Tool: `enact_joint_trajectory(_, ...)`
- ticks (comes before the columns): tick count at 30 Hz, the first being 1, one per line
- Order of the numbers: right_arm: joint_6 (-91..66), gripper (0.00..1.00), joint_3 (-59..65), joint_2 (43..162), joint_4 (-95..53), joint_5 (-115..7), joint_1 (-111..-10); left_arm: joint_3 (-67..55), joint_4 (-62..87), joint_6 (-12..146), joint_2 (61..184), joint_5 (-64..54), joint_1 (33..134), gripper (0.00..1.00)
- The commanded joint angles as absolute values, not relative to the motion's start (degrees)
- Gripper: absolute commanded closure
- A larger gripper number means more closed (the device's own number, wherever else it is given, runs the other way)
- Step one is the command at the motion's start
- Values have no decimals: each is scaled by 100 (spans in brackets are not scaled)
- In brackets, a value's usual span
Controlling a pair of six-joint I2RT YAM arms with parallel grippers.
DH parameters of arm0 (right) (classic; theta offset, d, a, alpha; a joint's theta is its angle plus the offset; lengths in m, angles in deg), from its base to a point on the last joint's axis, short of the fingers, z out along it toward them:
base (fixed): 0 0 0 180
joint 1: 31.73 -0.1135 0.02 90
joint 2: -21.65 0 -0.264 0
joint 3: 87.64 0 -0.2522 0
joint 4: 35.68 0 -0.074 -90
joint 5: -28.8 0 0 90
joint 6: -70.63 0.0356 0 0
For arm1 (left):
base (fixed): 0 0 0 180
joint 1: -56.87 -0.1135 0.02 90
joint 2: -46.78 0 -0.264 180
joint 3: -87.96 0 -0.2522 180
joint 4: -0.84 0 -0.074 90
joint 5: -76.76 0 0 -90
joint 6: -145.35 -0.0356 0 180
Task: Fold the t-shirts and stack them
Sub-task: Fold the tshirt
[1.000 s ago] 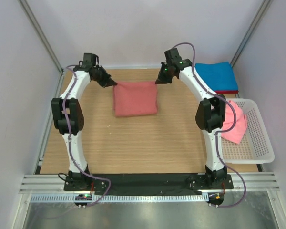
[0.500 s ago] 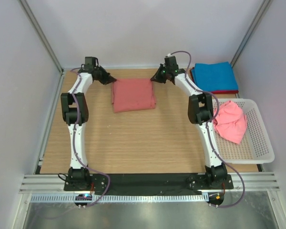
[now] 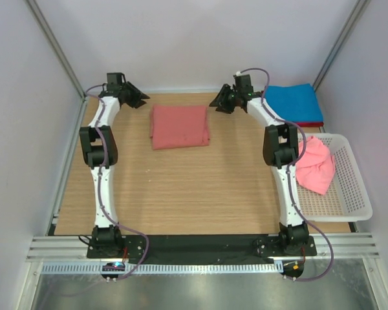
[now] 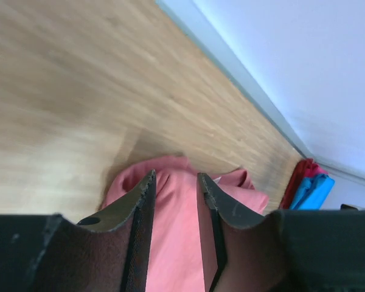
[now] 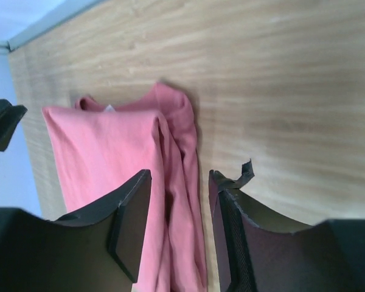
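Salmon-red t-shirt (image 3: 180,126) is seen folded flat between the left gripper (image 3: 141,101) and the right gripper (image 3: 218,103). Both are held spread apart and empty.

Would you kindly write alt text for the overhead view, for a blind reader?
A folded salmon-red t-shirt lies on the far half of the table, between the left arm and right arm. A blue t-shirt sits far right; a pink t-shirt lies in a white basket.

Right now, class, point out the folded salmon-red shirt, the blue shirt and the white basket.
salmon-red shirt (image 3: 180,126): top view, middle of the fold.
blue shirt (image 3: 294,103): top view, centre of its top face.
white basket (image 3: 352,187): top view, bare mesh floor.
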State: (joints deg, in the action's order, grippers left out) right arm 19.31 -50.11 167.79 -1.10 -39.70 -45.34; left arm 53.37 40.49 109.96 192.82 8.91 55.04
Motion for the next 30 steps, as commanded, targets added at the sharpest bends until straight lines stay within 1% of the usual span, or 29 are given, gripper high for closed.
enact_joint_trajectory(1, 1465, 51, -4508, 15920, 110, -3344, -4518, 4989, 4263, 10319, 18181, 416, 5502, 66)
enact_joint_trajectory(2, 1413, 54, -4193, 15841, 93, -3247, -4518, 4830, 4307, 10238, 18073, 433, 5511, 68)
enact_joint_trajectory(4, 1316, 57, -3902, 15595, -65, -3080, -4518, 4557, 4342, 10036, 17862, 451, 5581, 69)
enact_joint_trajectory(5, 1263, 61, -3709, 15534, -74, -2940, -4518, 4338, 4395, 9826, 17722, 477, 5616, 71)
enact_joint_trajectory(7, 1123, 64, -3567, 15411, -92, -2799, -4527, 4187, 4404, 9693, 17651, 696, 5634, 71)
enact_joint_trajectory(8, 1061, 66, -3462, 15375, -74, -2685, -4518, 4160, 4387, 9579, 17668, 862, 5843, 71)
enact_joint_trajectory(10, 973, 67, -3321, 15305, -65, -2587, -4536, 4204, 4334, 9517, 17773, 1302, 5923, 72)
enact_joint_trajectory(13, 973, 74, -3048, 15225, -232, -2473, -4588, 4309, 4062, 9551, 18072, 1846, 6064, 73)
enact_joint_trajectory(17, 1016, 74, -3056, 15418, -285, -2429, -4667, 4318, 3457, 9938, 18520, 2042, 6117, 75)
enact_joint_trajectory(19, 1043, 71, -3048, 15515, -390, -2455, -4685, 4449, 3341, 10044, 18827, 1989, 6091, 75)
enact_joint_trajectory(20, 1043, 69, -3056, 15550, -434, -2446, -4694, 4546, 3306, 10070, 18933, 1920, 6074, 75)
enact_joint_trajectory(25, 982, 68, -3258, 15840, -277, -2472, -4694, 5362, 3226, 10509, 19758, 1559, 5880, 75)
enact_joint_trajectory(27, 938, 68, -3241, 15753, -145, -2578, -4694, 5513, 3139, 10861, 19874, 1637, 5766, 75)
enact_joint_trajectory(30, 929, 68, -3031, 15569, -153, -2613, -4694, 5602, 2989, 10993, 19725, 1655, 5713, 75)
